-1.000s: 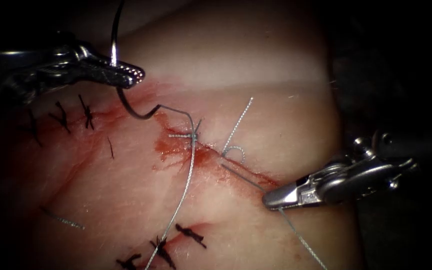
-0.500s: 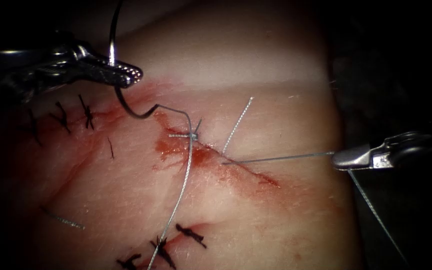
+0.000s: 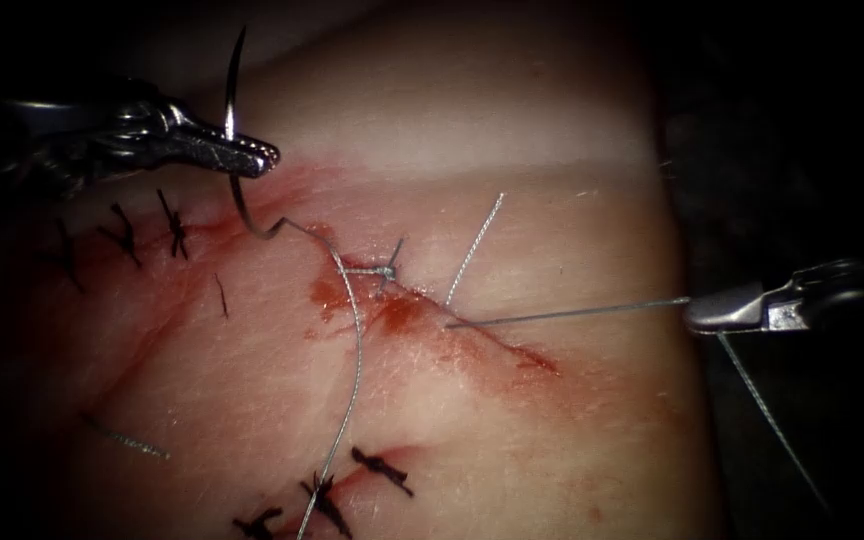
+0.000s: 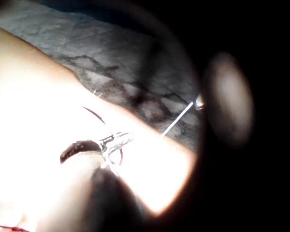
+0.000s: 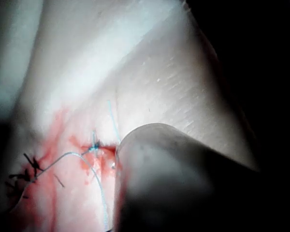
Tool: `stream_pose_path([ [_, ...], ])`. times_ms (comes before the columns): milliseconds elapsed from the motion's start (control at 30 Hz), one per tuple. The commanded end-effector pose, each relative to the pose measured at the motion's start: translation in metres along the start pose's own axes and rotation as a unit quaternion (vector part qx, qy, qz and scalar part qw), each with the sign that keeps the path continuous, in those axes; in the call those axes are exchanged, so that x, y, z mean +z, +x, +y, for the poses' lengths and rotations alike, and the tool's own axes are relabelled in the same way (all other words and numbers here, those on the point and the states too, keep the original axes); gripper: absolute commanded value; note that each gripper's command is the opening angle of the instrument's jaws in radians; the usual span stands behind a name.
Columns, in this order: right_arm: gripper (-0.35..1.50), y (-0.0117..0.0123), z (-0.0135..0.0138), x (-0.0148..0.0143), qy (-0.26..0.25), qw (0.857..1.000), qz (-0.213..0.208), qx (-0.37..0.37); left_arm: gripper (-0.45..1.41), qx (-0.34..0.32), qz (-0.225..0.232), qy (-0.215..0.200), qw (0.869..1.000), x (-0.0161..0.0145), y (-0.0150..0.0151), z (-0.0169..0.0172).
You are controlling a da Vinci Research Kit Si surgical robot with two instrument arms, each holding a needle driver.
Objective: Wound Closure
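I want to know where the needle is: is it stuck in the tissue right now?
No: the needle is held mid-curve in the left end effector, clear above the tissue.

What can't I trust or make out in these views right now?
- Thread below the right tool: it fades into the dark at the endoscope's lower right.
- Left tool on the needle: in the endoscope view the tool's body covers the gripped spot.
- Thread from the needle: cut off by the endoscope's bottom edge beside the old stitches.
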Motion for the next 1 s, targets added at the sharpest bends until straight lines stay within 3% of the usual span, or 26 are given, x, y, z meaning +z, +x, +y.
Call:
stream_pose_path([
  [33,-0.35,-0.0001,0.0,0.0008,0.0,1.0,0.0,-0.003,-0.45,-0.002,0.0,0.006,1.0,0.0003,-0.0001,-0.0007],
  [600,-0.35,-0.0011,-0.0002,0.0005,0.004,1.0,0.003,-0.019,-0.45,-0.01,-0.016,0.046,0.999,-0.0006,-0.0008,-0.0025],
  [733,0.86,-0.001,-0.0007,0.0017,0.036,0.995,0.027,-0.093,-0.45,-0.009,-0.049,0.092,0.995,-0.0019,-0.0009,-0.0026],
  [767,1.06,-0.0009,-0.0008,0.0018,0.042,0.992,0.038,-0.114,-0.45,0.004,-0.071,0.113,0.991,-0.0025,-0.001,-0.0026],
  [800,1.16,-0.0009,-0.0008,0.002,0.048,0.989,0.05,-0.132,-0.45,0.029,-0.104,0.145,0.984,-0.0033,-0.0012,-0.0024],
  [867,1.18,-0.0008,-0.0008,0.002,0.058,0.987,0.071,-0.133,-0.45,0.062,-0.159,0.198,0.965,-0.0045,-0.0015,-0.0022],
  [1000,1.21,-0.0004,-0.0008,0.0021,0.061,0.985,0.111,-0.121,-0.45,0.114,-0.25,0.29,0.917,-0.0072,-0.0021,-0.0025],
])
